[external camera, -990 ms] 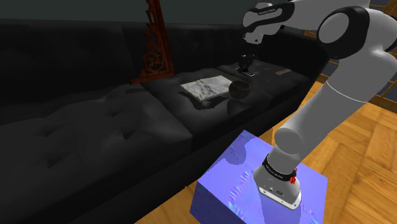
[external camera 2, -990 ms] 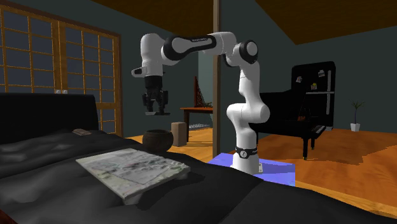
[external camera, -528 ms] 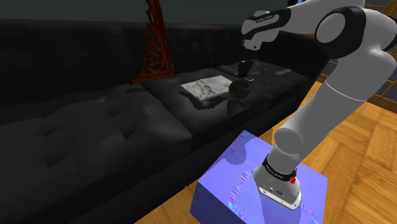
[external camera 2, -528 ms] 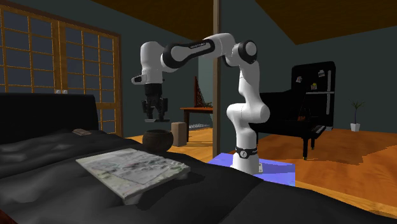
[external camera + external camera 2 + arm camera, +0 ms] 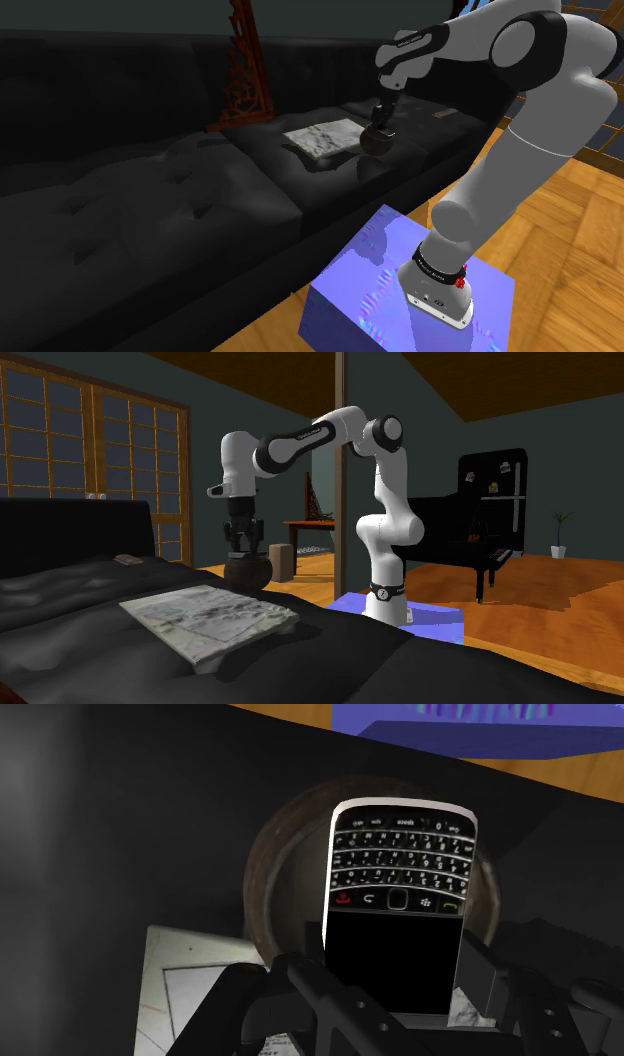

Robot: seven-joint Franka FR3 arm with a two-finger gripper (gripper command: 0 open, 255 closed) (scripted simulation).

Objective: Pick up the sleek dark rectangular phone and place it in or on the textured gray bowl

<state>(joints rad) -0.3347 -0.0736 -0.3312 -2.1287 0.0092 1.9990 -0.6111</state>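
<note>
Holding the phone (image 5: 398,904) in the tool (image 5: 392,982), with the 2 black fingers (image 5: 312,986) closed partway and pressed against its long edges at the blank screen end. Points the keypad end sideways, toward the blue stand. Carries the phone lying flat, in the air, framed inside the bowl's round rim when seen along the tool. Cannot tell whether the phone touches the bowl's inside.

In the shoulder view, reaches from the blue stand (image 5: 375,290) up and across a black sofa (image 5: 150,200), with the tool (image 5: 380,120) aimed straight down onto the dark bowl (image 5: 377,141). In the second exterior view, hangs vertical, with the tool (image 5: 243,555) right at the top of the bowl (image 5: 246,574), tips level with the rim.

Resting on a sofa (image 5: 60,617) cushion: the bowl, and just beside it a pale printed sheet (image 5: 322,137) (image 5: 210,614) (image 5: 190,994), lying flat. Farther along the sofa, well apart from both, 1 small flat object (image 5: 443,114) (image 5: 128,560), too small to name. Under the stand (image 5: 440,614), a wooden floor (image 5: 560,260).
</note>
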